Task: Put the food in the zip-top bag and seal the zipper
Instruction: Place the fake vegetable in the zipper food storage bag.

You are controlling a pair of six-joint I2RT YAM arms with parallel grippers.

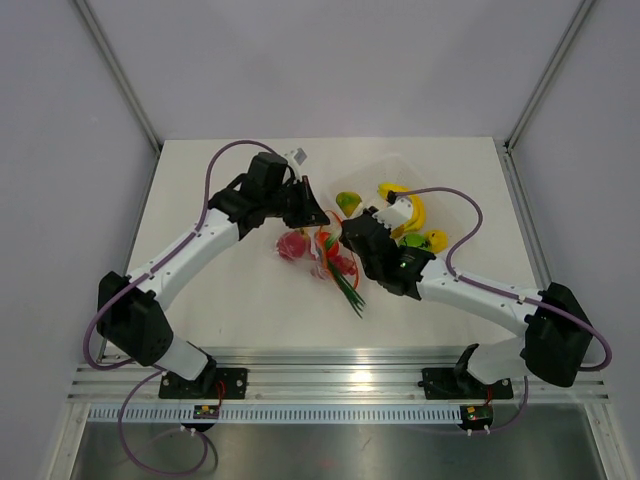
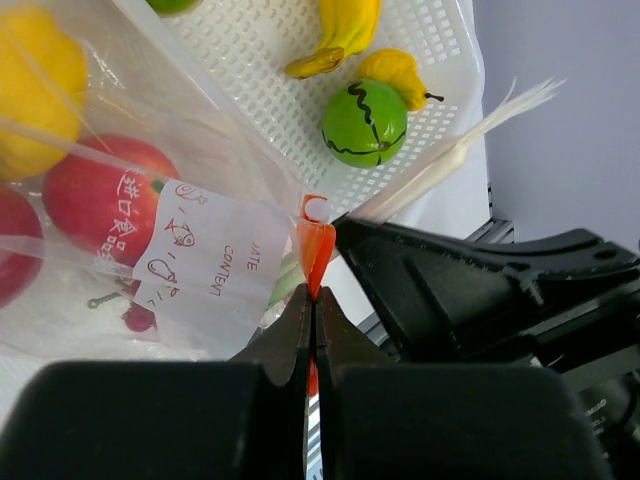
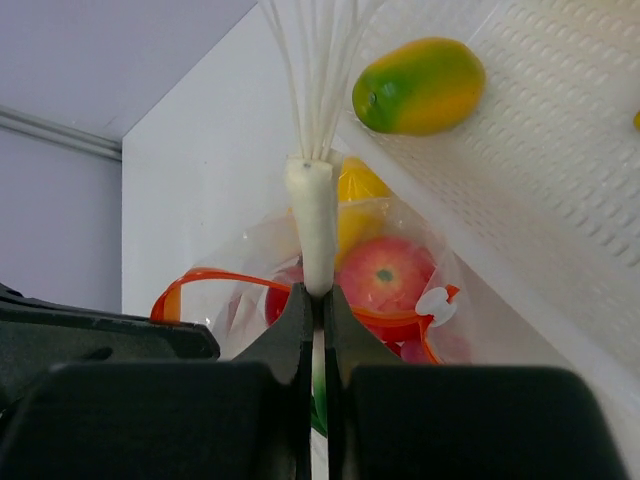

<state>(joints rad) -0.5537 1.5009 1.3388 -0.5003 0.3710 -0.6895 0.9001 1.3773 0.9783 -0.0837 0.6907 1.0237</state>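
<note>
Our left gripper pinches the zipper end, we reckon to hold the zip-top bag open mid-table by the tray, while our right gripper clamps the green stalks to feed in.

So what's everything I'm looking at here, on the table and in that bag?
zip-top bag: one, clear with a white label, mid-table
zipper: one, orange-red, along the bag's mouth
red round fruits: at least two, red, inside the bag
yellow piece: one, yellow, inside the bag
green stalks: one bunch, white end and green leaves, over the bag
tray: one, translucent white, behind the bag
banana: one, yellow, in the tray
small yellow fruit: one, yellow, in the tray
green round fruit: one, green, in the tray
mango: one, orange-green, at the tray's edge
left gripper: black, shut on the zipper
right gripper: black, shut on the green stalks
</note>
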